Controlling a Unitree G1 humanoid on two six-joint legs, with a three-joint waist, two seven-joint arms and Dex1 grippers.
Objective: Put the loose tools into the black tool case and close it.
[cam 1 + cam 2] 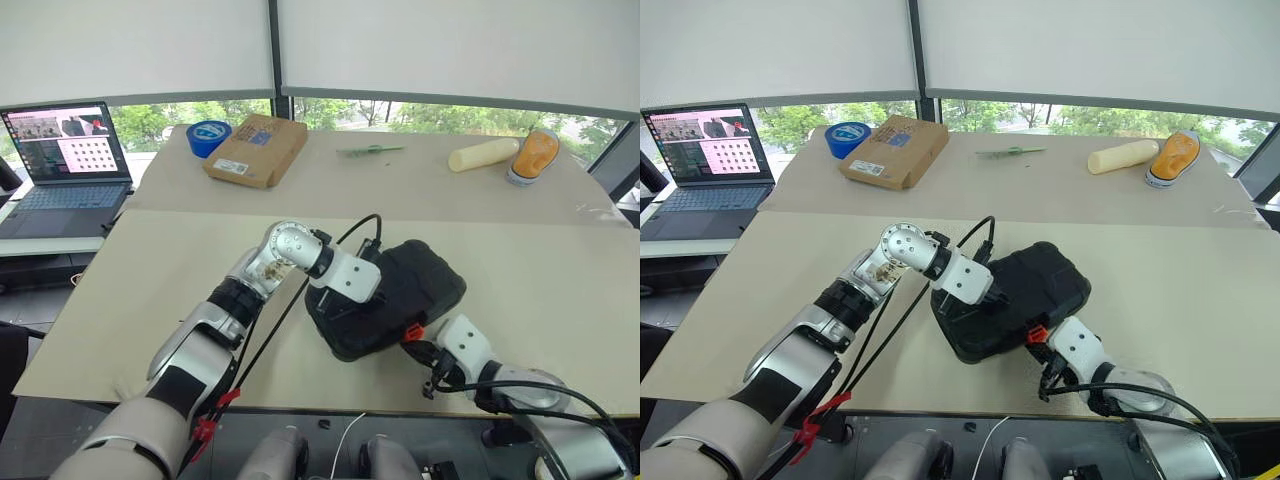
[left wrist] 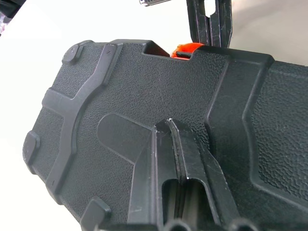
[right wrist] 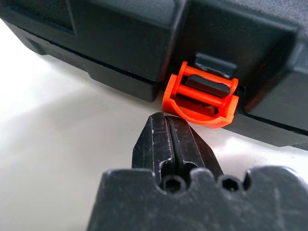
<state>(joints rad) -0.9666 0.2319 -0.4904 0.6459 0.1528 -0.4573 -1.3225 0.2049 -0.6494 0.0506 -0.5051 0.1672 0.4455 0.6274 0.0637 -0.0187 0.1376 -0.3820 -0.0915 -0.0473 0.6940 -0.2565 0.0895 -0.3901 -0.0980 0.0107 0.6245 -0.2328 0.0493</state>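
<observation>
The black tool case [image 1: 395,295] lies lid-up and shut on the table [image 1: 140,270] beneath my left gripper [image 2: 169,126], whose fingers are pressed together, holding nothing, tips on the lid. My right gripper [image 3: 169,126], likewise closed and empty, sits nearer the orange latch [image 3: 202,98]. The latch hangs unfastened just beyond its tips, long axis across them.

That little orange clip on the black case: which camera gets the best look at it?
The right wrist view: the orange latch sits large there, hanging open just past the shut right gripper. The left wrist view catches an orange sliver beyond the black tool case lid. Both eye views show a small orange spot at the case's near edge.
</observation>
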